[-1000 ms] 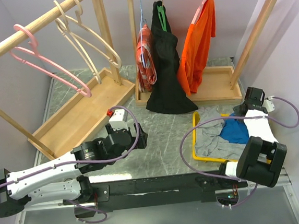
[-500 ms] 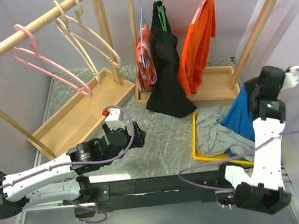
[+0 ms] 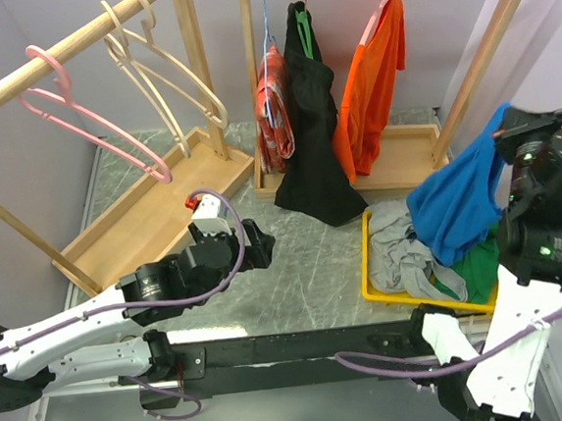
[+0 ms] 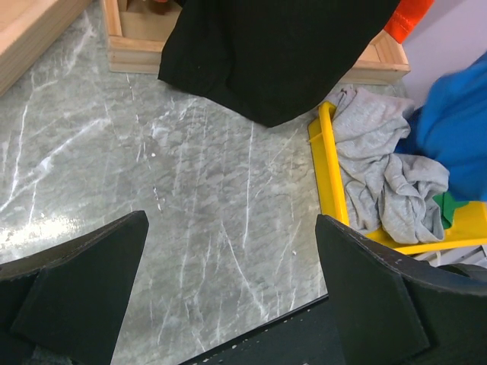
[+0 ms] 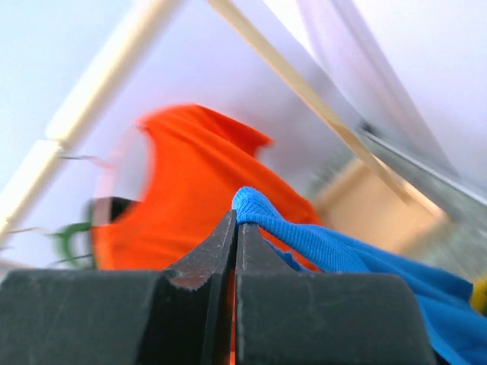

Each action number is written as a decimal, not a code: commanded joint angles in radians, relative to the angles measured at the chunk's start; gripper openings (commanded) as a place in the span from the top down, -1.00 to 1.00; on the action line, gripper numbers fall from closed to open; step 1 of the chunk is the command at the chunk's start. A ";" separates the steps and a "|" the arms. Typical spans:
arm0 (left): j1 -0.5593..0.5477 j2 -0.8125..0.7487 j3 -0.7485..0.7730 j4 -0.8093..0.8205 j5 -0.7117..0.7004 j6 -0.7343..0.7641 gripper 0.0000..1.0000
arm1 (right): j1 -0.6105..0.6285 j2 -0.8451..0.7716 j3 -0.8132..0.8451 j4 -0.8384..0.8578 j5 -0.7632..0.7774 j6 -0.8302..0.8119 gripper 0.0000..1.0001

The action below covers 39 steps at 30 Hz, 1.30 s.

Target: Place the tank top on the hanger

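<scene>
The tank top hangs limp from the right gripper above the tray, well apart from the hanger. Soft and light, it likely holds best by a strap hem. Only the right wrist view shows the jaws pinched on 1 blue fold; the left wrist shows the left gripper wide, empty.

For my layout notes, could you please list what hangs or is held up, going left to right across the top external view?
pink hanger → cream hangers → red patterned garment → black garment → orange shirt → blue tank top, gripped by the right end effector
</scene>
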 commanded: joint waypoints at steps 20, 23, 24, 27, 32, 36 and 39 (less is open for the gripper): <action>0.015 -0.097 0.090 -0.019 -0.180 -0.030 -0.99 | 0.105 0.096 0.403 0.352 -0.735 0.366 1.00; 0.017 -0.103 0.098 -0.023 -0.187 -0.032 -0.99 | 0.133 0.082 0.389 0.368 -0.758 0.382 1.00; 0.017 -0.105 0.099 -0.026 -0.192 -0.033 -0.99 | 0.137 0.072 0.378 0.386 -0.756 0.390 1.00; 0.020 -0.108 0.099 -0.019 -0.200 -0.033 -0.99 | 0.147 0.027 0.306 0.446 -0.778 0.428 1.00; 0.021 -0.106 0.098 -0.008 -0.210 -0.044 -0.99 | 0.170 -0.020 0.196 0.518 -0.798 0.482 1.00; 0.023 -0.103 0.096 -0.004 -0.221 -0.052 -0.99 | 0.296 -0.017 0.135 0.538 -0.702 0.448 1.00; 0.028 -0.105 0.093 -0.003 -0.229 -0.053 -0.99 | 0.595 0.061 0.182 0.462 -0.568 0.307 1.00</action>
